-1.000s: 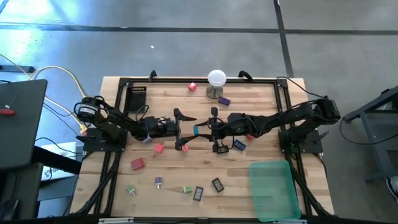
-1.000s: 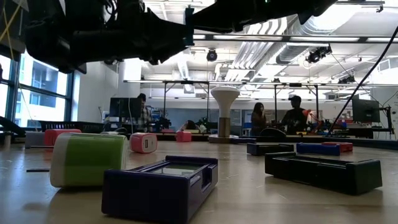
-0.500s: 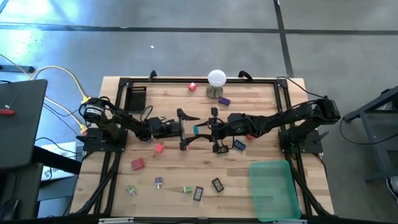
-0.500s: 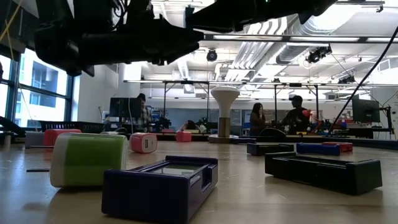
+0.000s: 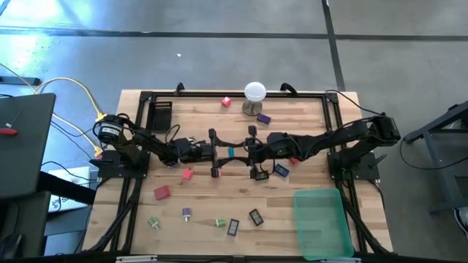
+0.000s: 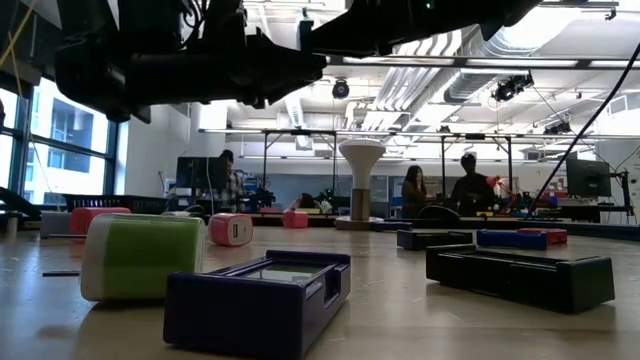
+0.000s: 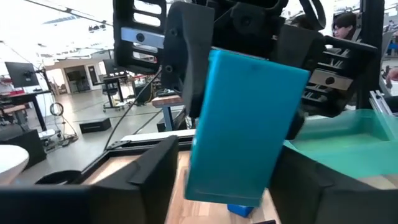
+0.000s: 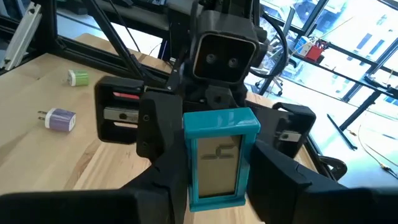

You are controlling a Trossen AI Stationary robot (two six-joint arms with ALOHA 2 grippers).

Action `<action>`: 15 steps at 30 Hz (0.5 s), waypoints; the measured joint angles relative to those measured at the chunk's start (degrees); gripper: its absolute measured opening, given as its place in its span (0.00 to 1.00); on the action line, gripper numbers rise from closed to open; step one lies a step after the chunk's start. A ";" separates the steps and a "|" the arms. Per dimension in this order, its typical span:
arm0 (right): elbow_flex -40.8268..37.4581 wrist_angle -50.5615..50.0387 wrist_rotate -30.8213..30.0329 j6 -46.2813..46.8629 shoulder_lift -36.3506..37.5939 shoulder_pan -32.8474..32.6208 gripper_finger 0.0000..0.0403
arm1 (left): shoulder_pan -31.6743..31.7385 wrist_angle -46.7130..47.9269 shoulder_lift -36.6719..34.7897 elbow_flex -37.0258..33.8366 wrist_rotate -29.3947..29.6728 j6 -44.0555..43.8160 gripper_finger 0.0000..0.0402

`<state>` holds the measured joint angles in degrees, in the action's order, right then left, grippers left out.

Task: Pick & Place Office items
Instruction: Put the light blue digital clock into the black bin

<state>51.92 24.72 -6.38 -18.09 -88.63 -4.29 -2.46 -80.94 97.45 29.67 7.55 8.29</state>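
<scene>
High view puts both grippers face to face over the middle of the wooden table (image 5: 307, 117), with a teal block (image 5: 230, 153) between them. The right gripper (image 5: 252, 153) is clamped on that block: its own wrist view shows the two dark fingers (image 8: 273, 180) pressed to either side of the teal frame. The left gripper (image 5: 213, 153) reaches in from the opposite side with its fingers bracketing the block; whether they press on it I cannot tell. The block hangs above the boards, clear of everything lying on them.

Taking the white ball on its stand (image 5: 254, 93) as the landmark: a red piece (image 5: 226, 102) lies just left of it near the table's far edge, a purple piece (image 5: 264, 117) just in front of it. Well in front and to the left sit a pink piece (image 5: 187, 174) and a red block (image 5: 161, 193). Along the near edge lie two green pieces (image 5: 153, 222), a purple plug (image 5: 187, 213) and two dark frames (image 5: 255, 217). A green bin (image 5: 322, 223) fills the near right corner, well apart from the ball. Bare boards lie open between the ball and the arms, and along the right edge behind the bin.
</scene>
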 joint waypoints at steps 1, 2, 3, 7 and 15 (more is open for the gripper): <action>0.00 -0.24 -0.01 0.15 0.01 0.01 0.33 | 0.00 0.09 0.00 -0.01 -0.04 -0.47 0.45; 0.00 -0.39 -0.01 0.76 0.01 0.01 0.33 | 0.00 0.14 0.00 -0.04 -0.21 -0.68 0.41; 0.00 -0.43 0.04 1.28 0.04 0.01 0.33 | -0.02 0.17 0.00 -0.04 -0.27 -0.99 0.38; 0.00 -0.43 0.22 4.23 0.04 0.01 0.38 | -0.40 0.17 0.00 -0.04 -0.16 -1.01 0.38; 0.00 -0.42 -5.90 4.15 0.04 -0.79 0.54 | -1.07 -0.06 -0.02 -0.04 0.31 -1.85 0.38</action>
<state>51.92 24.31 -12.28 -13.94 -88.60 -5.08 -3.53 -81.00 97.43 29.63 7.86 6.44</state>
